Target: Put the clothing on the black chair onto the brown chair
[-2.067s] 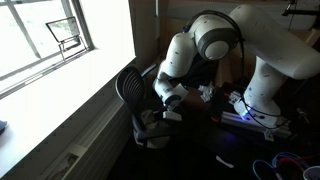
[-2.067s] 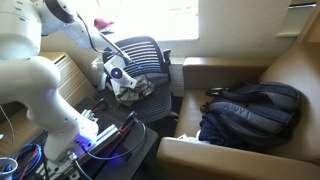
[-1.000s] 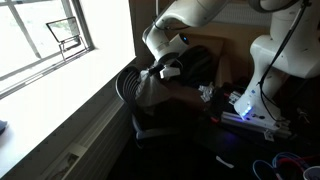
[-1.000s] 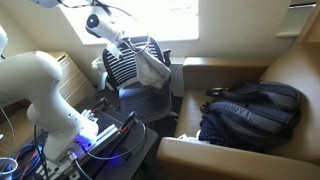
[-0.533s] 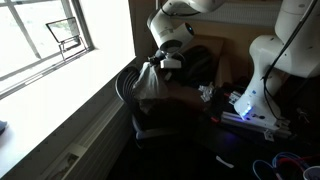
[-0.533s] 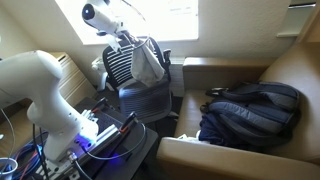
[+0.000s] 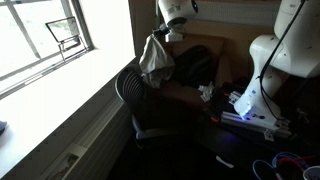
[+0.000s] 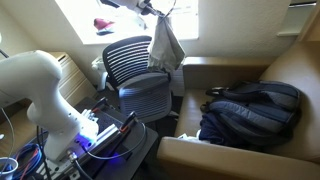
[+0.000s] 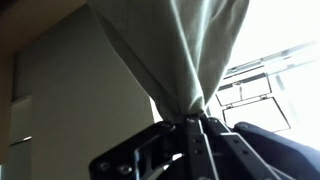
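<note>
Above the black mesh chair (image 8: 135, 62), the gripper (image 9: 193, 122) is pinching the limp grey cloth garment (image 8: 166, 45), now lifted clear of it and ready for carrying to the brown padded chair (image 8: 232, 70).

We find the clothing (image 8: 165, 45) hanging from the gripper (image 8: 155, 12) above the office chair (image 8: 135, 65). It hangs clear of the seat, by the upper corner of the backrest nearest the armchair (image 8: 290, 70), and the window (image 7: 45, 35) is in the wall behind the chair. The armchair stands just beside the office chair, and a backpack (image 8: 245, 112) lies on its seat, against the back edge. On the office chair's other side we see the robot base (image 8: 65, 146), with cables (image 8: 110, 130) at its foot near the front edge of the office chair's seat.
</note>
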